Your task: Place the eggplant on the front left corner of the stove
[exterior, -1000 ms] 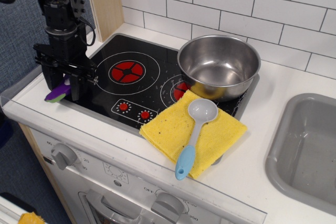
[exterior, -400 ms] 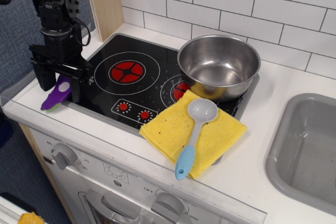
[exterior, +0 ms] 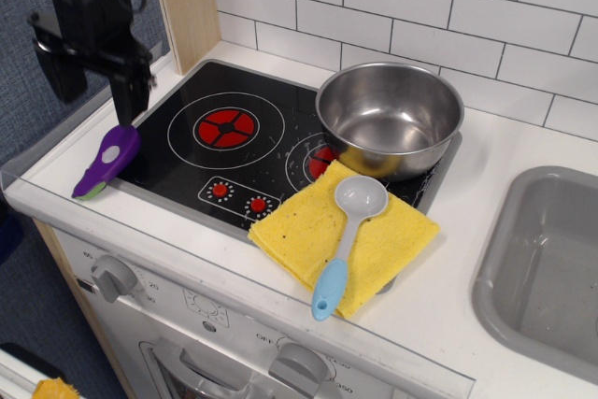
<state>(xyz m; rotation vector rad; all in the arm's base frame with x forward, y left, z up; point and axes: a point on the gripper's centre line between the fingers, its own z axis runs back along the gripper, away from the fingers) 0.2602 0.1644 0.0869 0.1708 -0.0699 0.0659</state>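
The purple eggplant (exterior: 107,162) with a pale grey spot and green stem end lies at the stove's front left corner, partly over the grey rim and the white counter. The black stove (exterior: 243,142) has red burner discs in white rings. My gripper (exterior: 92,81) hangs above and behind the eggplant, clear of it, with its two black fingers (exterior: 130,100) spread apart and nothing between them.
A steel pot (exterior: 391,119) sits on the right burner. A yellow cloth (exterior: 342,234) with a blue-handled grey spoon (exterior: 345,236) lies at the stove's front right. A grey sink (exterior: 551,268) is at the right. A wooden post (exterior: 185,2) stands behind the gripper.
The gripper let go of the eggplant and rose straight up. The eggplant now rests alone at the stove's front left corner.
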